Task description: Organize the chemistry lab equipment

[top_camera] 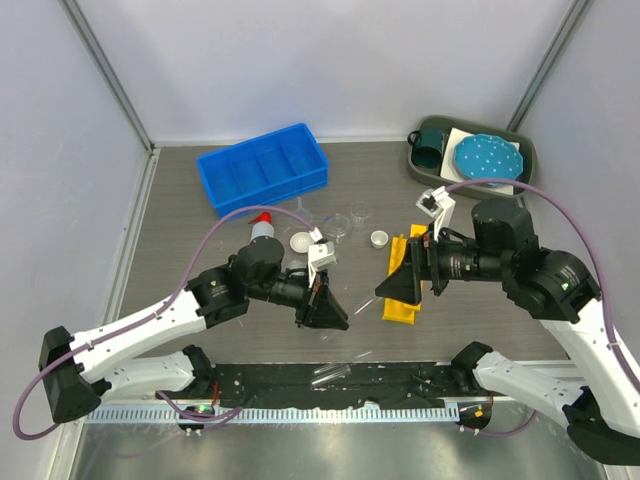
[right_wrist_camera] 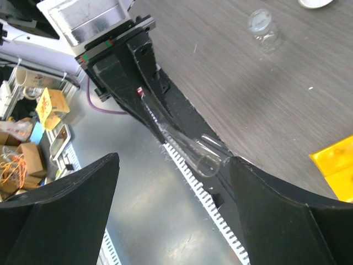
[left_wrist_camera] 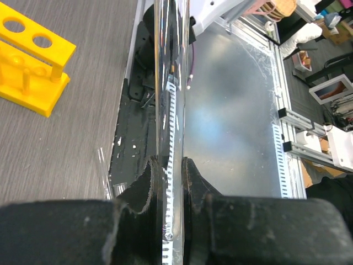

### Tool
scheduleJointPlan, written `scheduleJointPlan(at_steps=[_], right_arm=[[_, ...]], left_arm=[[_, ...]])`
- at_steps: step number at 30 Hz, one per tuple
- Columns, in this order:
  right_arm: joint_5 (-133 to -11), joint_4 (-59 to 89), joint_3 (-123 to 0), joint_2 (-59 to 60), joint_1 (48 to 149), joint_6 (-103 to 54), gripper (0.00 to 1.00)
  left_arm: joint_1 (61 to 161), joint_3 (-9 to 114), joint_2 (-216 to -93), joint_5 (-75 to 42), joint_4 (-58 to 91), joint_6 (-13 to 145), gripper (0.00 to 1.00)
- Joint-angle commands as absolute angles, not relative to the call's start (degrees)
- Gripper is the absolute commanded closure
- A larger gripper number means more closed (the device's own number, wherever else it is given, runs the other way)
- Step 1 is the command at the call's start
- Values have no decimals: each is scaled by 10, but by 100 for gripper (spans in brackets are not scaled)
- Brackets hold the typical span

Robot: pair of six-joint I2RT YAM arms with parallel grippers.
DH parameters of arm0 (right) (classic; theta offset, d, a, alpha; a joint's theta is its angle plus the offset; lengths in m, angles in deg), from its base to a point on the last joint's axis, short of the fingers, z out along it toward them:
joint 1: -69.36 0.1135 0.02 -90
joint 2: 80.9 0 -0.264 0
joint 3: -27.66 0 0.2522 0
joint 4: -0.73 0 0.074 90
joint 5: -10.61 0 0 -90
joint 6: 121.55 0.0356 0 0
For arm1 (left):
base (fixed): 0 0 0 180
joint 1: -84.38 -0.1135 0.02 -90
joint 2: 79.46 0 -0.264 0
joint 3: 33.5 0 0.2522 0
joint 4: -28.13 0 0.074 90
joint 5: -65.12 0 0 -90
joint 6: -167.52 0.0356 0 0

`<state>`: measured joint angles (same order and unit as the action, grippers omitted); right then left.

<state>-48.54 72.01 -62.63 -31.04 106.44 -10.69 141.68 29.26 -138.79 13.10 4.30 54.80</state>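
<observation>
My left gripper is shut on a clear glass test tube, which stands out straight from between the fingers. In the right wrist view the tube points its open mouth toward my right gripper, which is open and empty, its jaws wide apart on either side of the mouth. My right gripper hovers over the yellow holed tube rack, also in the left wrist view. Behind stand the white squeeze bottle with red nozzle, small clear beakers, and white round dishes.
A blue divided bin sits at the back left. A grey tray at the back right holds the teal mug and the blue dotted plate. More clear tubes lie on the black mat at the near edge.
</observation>
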Motion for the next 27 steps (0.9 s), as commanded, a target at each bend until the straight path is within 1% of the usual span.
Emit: scheduleJointPlan(at_steps=[1,6,11,14,16,19,20,26,27], right_arm=[[-552,742,-680,-314,1066,-123,14],[-567,752,-663,-311,1065,-122,14],[-529,701,-625,-314,1066,-98,15],[-515,681,-612,-314,1066,-89,19],[-508,669,-605,-313,1066,-84,22],[-496,650,-595,-314,1066,-75,30],[-492,647,-594,-315,1066,-71,35],[-478,642,-588,-317,1065,-68,46],[-476,643,-588,-317,1066,-68,47]], left_arm=[[1415,291,-1365,163,87,533,100],[1415,281,-1350,164,99,526,100],[1415,282,-1348,164,105,527,100],[1415,283,-1355,169,117,527,100],[1414,283,-1362,173,128,526,100],[1414,284,-1376,180,137,524,100],[1414,285,-1377,181,139,522,100],[1413,283,-1386,182,142,522,100],[1412,283,-1387,182,141,524,100]])
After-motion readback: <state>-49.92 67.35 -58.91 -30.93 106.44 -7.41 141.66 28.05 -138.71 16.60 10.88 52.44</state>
